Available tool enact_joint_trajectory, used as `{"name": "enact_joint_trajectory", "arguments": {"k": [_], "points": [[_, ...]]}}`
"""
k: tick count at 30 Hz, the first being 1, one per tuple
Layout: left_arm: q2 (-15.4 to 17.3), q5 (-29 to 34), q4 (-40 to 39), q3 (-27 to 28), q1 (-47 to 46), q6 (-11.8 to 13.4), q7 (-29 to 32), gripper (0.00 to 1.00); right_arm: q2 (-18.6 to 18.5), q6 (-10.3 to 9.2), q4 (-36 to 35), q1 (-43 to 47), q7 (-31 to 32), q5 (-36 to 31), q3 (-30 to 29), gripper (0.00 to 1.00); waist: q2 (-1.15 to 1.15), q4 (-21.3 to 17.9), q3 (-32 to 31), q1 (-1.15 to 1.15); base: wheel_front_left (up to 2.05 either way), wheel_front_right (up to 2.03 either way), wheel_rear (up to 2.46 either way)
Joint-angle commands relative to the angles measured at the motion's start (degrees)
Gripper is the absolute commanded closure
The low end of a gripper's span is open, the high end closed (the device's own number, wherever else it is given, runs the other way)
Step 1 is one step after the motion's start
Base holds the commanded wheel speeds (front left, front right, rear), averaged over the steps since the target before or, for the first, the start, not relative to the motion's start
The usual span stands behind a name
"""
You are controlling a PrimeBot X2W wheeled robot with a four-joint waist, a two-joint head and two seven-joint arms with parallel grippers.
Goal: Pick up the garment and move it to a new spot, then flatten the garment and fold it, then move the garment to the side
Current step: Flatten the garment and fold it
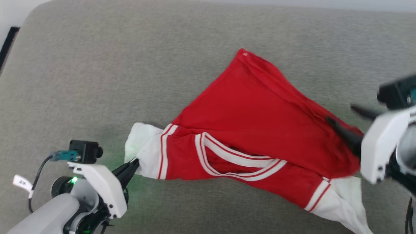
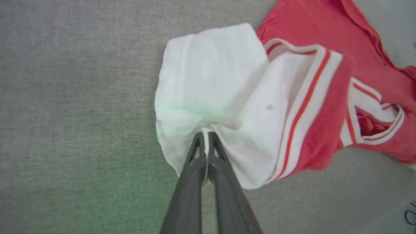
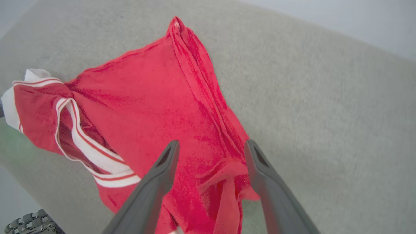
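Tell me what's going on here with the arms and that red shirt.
The robot is working a red shirt that lies rumpled, not yet flat, on a grey fabric surface. Its left gripper is shut on the edge of one white sleeve. Its right gripper is open at the shirt's other side, its fingers straddling a bunched red fold, not closed on it.

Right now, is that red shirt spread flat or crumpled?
Crumpled, not flat: the garment lies twisted, creased along its red body, one white sleeve pinched by the left gripper.
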Motion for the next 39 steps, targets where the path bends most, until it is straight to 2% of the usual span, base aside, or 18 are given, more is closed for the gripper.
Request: {"name": "enact_joint_trajectory", "arguments": {"k": [1, 6, 12, 17, 27, 32, 35, 36, 37, 39], "points": [[-0.46, 0.34, -0.09, -0.14, -0.88, -0.31, 0.24, 1.00, -0.57, -0.02, 0.54, -1.79, -1.27, -0.37, 0.94, 0.00, 0.00, 1.09, 0.60, 0.00, 0.00, 0.00, 0.00], [-2.47, 1.32, 0.97, -0.74, -2.91, -1.14, 0.79, 1.00, -2.21, -0.03, 7.67, -11.02, -8.13, 0.10, 7.51, 0.00, 0.00, 4.02, 1.77, 0.00, 0.00, 0.00, 0.00], [-5.27, 2.56, 2.80, -1.70, -5.64, -2.54, 1.52, 1.00, -4.15, -0.02, 21.68, -22.44, -14.24, 1.32, 16.12, 0.00, 0.00, 8.15, 3.52, 0.00, 0.00, 0.00, 0.00], [-7.95, 3.53, 4.40, -2.51, -7.78, -3.85, 2.01, 1.00, -5.70, -0.02, 33.90, -31.09, -16.93, 2.36, 23.04, 0.00, 0.00, 11.54, 5.19, 0.00, 0.00, 0.00, 0.00], [-11.99, 4.68, 7.52, -3.96, -10.58, -6.55, 1.47, 1.00, -6.77, -0.03, 52.70, -42.89, -13.63, 5.36, 38.30, 0.00, 0.00, 15.97, 8.18, 0.00, 0.00, 0.00, 0.00], [-13.24, 4.80, 9.33, -4.40, -11.26, -7.61, 1.08, 1.00, -6.61, -0.04, 61.02, -43.03, -11.41, 7.51, 46.02, 0.00, 0.00, 16.78, 8.76, 0.00, 0.00, 0.00, 0.00], [-13.53, 4.83, 10.07, -4.55, -11.59, -7.95, 0.96, 1.00, -6.62, -0.08, 63.67, -42.98, -10.40, 8.85, 48.13, 0.00, 0.00, 16.90, 8.86, 0.00, 0.00, 0.00, 0.00], [-13.62, 4.72, 10.41, -4.56, -11.68, -8.15, 0.94, 1.00, -6.41, -0.08, 64.46, -43.10, -10.06, 9.94, 48.89, 0.81, 0.00, 16.87, 8.87, 0.00, 0.00, 0.00, 0.00], [-13.56, 4.72, 10.76, -4.58, -11.76, -8.20, 1.03, 1.00, -6.31, -0.08, 65.00, -43.53, -9.94, 10.92, 49.23, 1.00, 0.00, 16.75, 8.84, 0.00, 0.00, 0.00, 0.00], [-13.28, 4.44, 11.37, -4.33, -12.07, -8.42, 1.07, 1.00, -6.60, -0.08, 65.51, -45.42, -10.79, 12.45, 49.31, 1.00, 0.00, 16.33, 8.66, 0.00, 0.00, 0.00, 0.00]]}}
